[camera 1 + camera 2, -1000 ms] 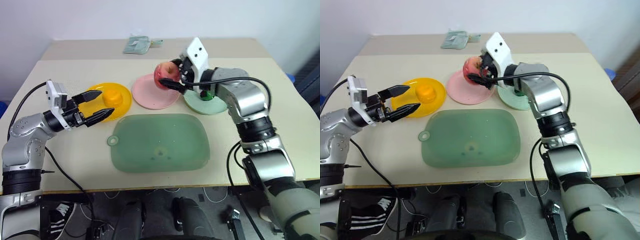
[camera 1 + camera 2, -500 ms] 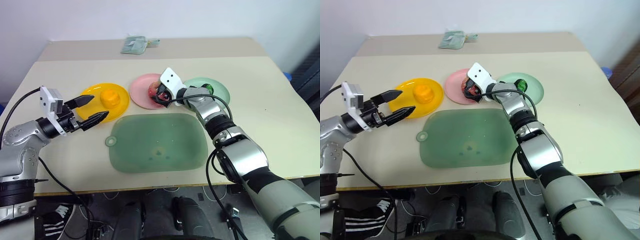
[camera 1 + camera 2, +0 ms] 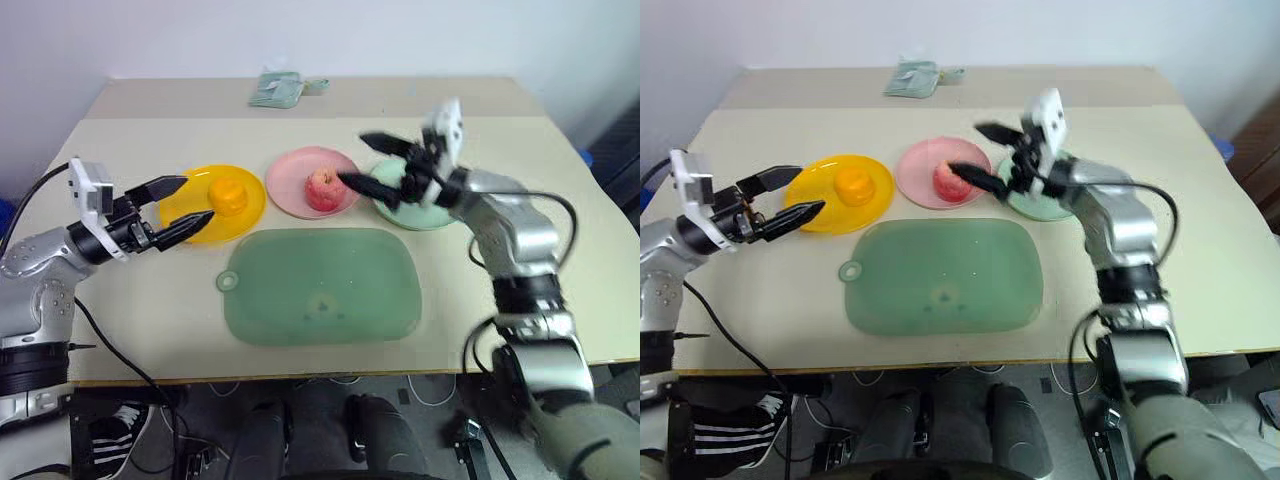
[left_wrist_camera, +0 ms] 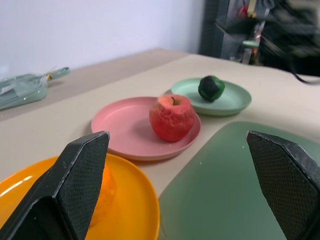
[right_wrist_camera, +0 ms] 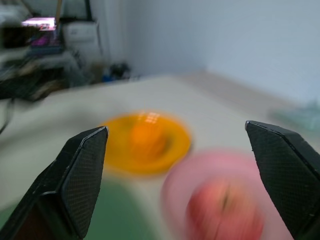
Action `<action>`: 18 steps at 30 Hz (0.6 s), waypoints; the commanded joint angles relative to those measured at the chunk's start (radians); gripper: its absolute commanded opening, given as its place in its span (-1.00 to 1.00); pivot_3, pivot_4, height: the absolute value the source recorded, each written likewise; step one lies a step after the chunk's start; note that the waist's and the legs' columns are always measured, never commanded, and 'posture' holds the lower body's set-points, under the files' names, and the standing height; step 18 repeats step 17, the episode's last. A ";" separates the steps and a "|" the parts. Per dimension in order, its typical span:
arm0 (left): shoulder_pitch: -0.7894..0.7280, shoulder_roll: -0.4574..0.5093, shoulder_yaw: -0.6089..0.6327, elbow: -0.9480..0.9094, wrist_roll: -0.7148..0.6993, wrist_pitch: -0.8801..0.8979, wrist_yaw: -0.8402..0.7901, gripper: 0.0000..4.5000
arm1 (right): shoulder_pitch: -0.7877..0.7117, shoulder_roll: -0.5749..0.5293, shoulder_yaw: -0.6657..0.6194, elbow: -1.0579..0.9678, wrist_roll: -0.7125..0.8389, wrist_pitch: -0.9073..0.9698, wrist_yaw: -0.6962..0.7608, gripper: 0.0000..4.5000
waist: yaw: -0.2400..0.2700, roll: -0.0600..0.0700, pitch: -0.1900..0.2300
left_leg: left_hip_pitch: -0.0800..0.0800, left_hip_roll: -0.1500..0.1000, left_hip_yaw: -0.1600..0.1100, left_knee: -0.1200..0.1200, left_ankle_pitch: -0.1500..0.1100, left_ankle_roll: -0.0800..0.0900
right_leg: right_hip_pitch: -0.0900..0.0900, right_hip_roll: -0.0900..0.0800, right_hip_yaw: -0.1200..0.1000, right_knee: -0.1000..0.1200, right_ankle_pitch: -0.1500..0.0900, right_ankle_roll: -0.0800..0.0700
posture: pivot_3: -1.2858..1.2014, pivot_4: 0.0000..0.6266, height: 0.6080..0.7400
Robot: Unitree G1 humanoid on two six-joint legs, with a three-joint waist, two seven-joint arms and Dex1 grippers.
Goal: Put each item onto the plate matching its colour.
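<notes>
Three plates stand in a row on the table (image 3: 520, 260), just beyond the green mat (image 3: 320, 285). The yellow plate (image 3: 185, 215) carries the orange fruit (image 3: 229, 194), which sits a little toward the side nearer the pink plate. The pink plate (image 3: 290, 180) is the middle one; the apple (image 3: 323, 189) rests on it, stem up, apart from both grippers. The green plate (image 3: 425, 215) is partly covered by the right arm in the head views; the left wrist view shows the dark green vegetable (image 4: 211, 87) lying on it, near its middle.

The right gripper (image 3: 370, 162) hangs above the gap between the pink and green plates, just beside the apple and not touching it. Its two black fingers (image 3: 382, 143) are spread wide with nothing between them; one reaches over the far edge of the green plate, the other ends near the rim of the pink plate. The arm looks smeared in both head views.

The left gripper (image 3: 180, 207) hovers at the outer edge of the yellow plate, pointing across it toward the fruit. Its fingers are parted and empty, clear of the fruit.

At the far edge of the table lies a pale green packet (image 3: 276, 90), well apart from the plates
</notes>
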 commanded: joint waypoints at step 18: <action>-0.161 0.038 -0.060 0.223 0.067 -0.124 -0.195 1.00 | 0.608 -0.278 -0.226 -0.558 0.173 0.083 -0.028 0.99 | -0.002 -0.001 0.000 | 0.003 0.002 0.001 0.002 0.000 0.000 | 0.002 0.008 0.003 0.001 0.000 0.000 | 0.03 -0.52 0.91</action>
